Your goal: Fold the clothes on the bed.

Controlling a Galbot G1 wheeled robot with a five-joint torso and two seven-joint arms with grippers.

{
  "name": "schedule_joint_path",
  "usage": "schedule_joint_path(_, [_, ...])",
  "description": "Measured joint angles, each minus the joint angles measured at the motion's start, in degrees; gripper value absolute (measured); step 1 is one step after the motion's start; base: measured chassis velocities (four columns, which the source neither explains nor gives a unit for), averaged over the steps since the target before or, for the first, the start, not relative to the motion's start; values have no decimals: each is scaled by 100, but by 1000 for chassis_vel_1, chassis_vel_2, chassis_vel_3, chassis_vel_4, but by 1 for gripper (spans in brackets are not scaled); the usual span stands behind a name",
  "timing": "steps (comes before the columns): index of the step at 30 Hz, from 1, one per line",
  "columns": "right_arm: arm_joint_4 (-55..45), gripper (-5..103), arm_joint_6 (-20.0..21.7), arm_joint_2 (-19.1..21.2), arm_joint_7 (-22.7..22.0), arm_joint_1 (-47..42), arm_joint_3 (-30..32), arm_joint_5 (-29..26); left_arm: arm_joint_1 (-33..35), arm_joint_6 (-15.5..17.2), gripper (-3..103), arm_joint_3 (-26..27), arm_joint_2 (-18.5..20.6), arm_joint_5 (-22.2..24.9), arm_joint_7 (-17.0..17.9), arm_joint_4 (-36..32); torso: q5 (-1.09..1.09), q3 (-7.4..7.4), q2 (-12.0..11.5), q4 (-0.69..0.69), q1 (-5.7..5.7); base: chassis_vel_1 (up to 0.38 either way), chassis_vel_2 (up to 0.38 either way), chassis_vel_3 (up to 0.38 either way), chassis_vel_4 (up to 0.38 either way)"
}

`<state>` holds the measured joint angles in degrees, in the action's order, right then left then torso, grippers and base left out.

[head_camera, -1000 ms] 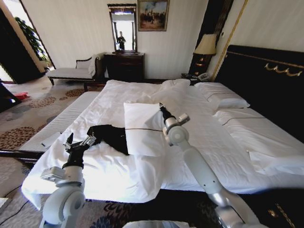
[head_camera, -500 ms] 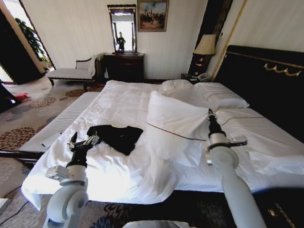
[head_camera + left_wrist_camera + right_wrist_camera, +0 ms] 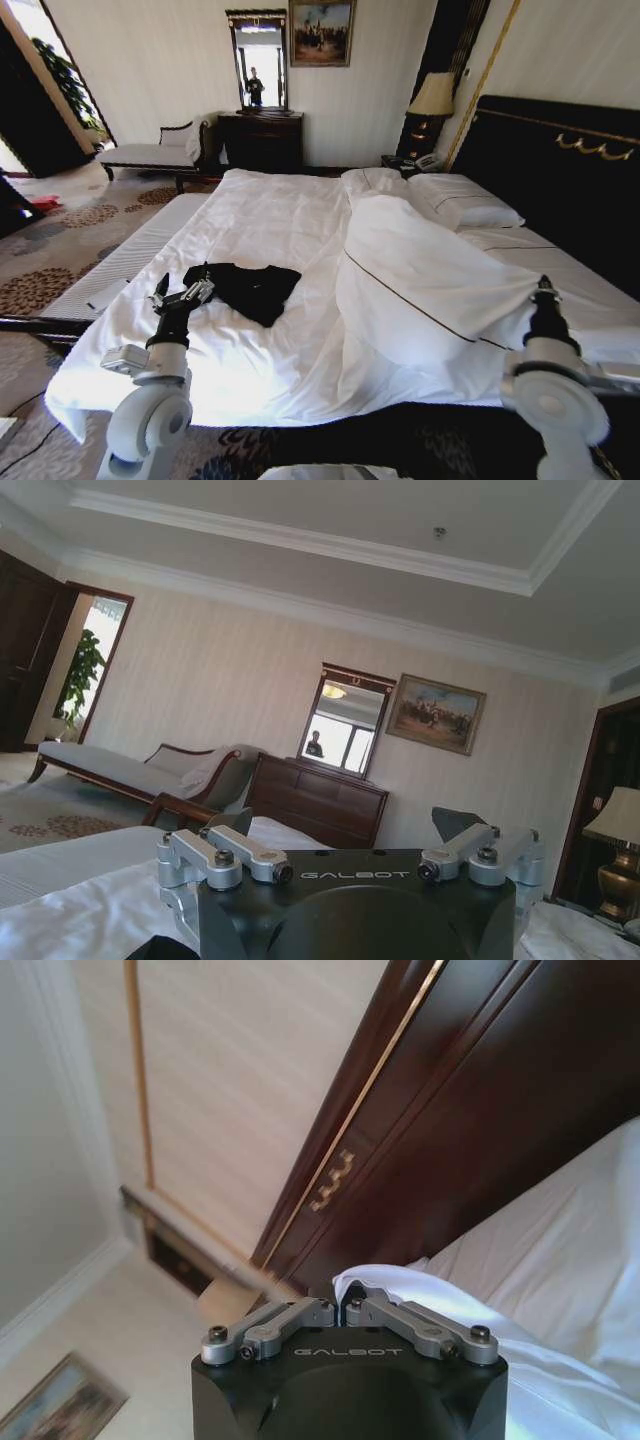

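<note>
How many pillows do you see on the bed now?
2 visible: a pillow beside the dark headboard, and another pillow next to it, partly behind the lifted duvet. The lifted duvet may hide others.

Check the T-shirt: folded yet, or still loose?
Not neatly folded. The T-shirt lies spread out fairly flat on the bed, its edges irregular. The left end effector sits open at its near edge.

Daylight pours in from the doorway [image 3: 25,40] on my left, bleaching it white. The white duvet [image 3: 420,280] before me looks bright, with soft shadows in its folds; the headboard [image 3: 560,180] stays very dark. The head view bends straight lines near its edges. My right wrist view shows blur around the picture frame [image 3: 70,1400].
</note>
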<state>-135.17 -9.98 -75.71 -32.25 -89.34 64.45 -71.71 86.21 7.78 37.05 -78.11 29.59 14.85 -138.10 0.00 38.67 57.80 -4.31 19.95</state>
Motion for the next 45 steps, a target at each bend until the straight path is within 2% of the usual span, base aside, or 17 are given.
schedule_joint_path(5, [-270,0,0,-190,-300,-321,631,51,-37,-1,100,73,75,90,2,-21,0,0,0,0,0,0,0,0,0])
schedule_joint_path(8, [-481,0,17,-374,-680,-601,1151,-20,-40,-3,100,127,92,119,3,-40,-1,0,0,0,1,0,0,0,0])
schedule_joint_path(12, [-523,0,18,-556,-834,-927,1410,18,-28,-8,100,146,69,123,3,-60,0,0,0,-2,0,0,0,0,0])
schedule_joint_path(17, [-523,0,1,-637,-1058,-1197,1452,243,39,-14,100,192,-3,111,9,-132,0,0,0,2,1,0,0,0,0])
schedule_joint_path(19, [-463,0,-21,-701,-1280,-1377,1509,494,60,-14,100,203,-34,99,11,-171,0,0,0,0,1,0,0,0,0])
schedule_joint_path(21, [-429,0,-30,-715,-1325,-1408,1521,568,63,-14,100,205,-38,98,11,-175,0,1,0,0,1,0,0,0,0])
schedule_joint_path(23, [-191,0,-130,-808,-1512,-1560,1552,998,75,-14,100,212,-52,94,16,-198,0,0,-1,1,1,0,0,0,0])
schedule_joint_path(25, [0,0,-238,-873,-1578,-1695,1560,1169,76,-16,100,212,-56,94,17,-210,1,0,-1,1,1,0,0,0,0])
schedule_joint_path(36, [350,0,-434,-906,-1770,-1955,1628,1273,125,-28,100,203,-161,84,24,-324,0,1,-1,1,1,0,0,0,0])
schedule_joint_path(42, [461,-3,-347,-1088,-2035,-1939,1298,1564,181,-28,100,230,-137,64,27,-398,-1,0,-1,-2,1,0,0,0,0])
schedule_joint_path(44, [462,6,-199,-1128,-2220,-1935,1231,1683,198,-29,100,284,-92,77,31,-418,-2,0,-1,-4,1,0,0,0,0])
schedule_joint_path(45, [452,6,-157,-1138,-2260,-1932,1222,1709,202,-28,100,295,-82,81,33,-421,-2,0,-1,-5,1,0,0,0,0])
